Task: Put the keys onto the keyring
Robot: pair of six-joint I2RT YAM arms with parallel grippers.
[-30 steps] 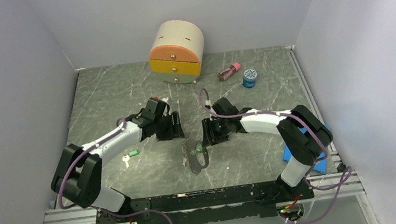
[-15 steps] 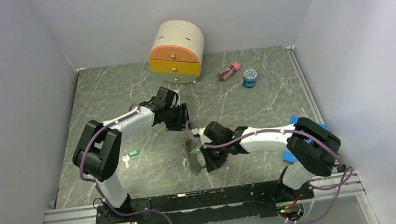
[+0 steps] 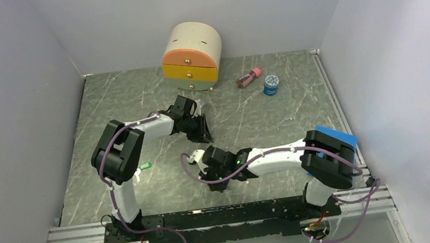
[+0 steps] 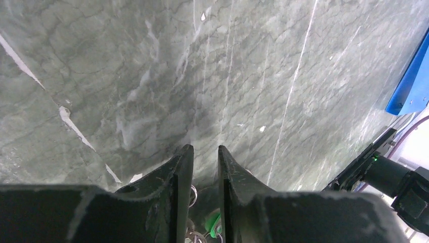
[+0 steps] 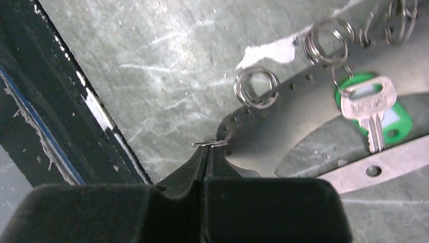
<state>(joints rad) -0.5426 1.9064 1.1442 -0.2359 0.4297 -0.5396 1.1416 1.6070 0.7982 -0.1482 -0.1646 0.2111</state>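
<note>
My right gripper (image 5: 207,148) is shut, its tips pinching a thin silvery keyring (image 5: 210,144) seen edge-on at the rim of a grey perforated plate (image 5: 283,126). Several more rings (image 5: 256,86) lie on the plate. One hangs on a key (image 5: 372,109) with a green tag. My left gripper (image 4: 205,149) hangs over bare table, its jaws a narrow gap apart. Deep in that gap show a green key tag (image 4: 215,223) and a ring (image 4: 194,195); whether they touch the fingers I cannot tell. In the top view another green-tagged key (image 3: 146,164) lies beside the left arm. The left gripper (image 3: 205,136) sits just behind the right gripper (image 3: 206,172).
A round drawer chest (image 3: 192,57) stands at the back, with a pink tube (image 3: 249,77) and a blue jar (image 3: 270,84) to its right. A blue piece (image 3: 335,136) sits by the right arm. The black base rail (image 5: 50,101) runs close beside the right gripper.
The right gripper swept left and nearer onto the plate and shut. The left arm folded, carrying its gripper right and back, and its jaws narrowed.
</note>
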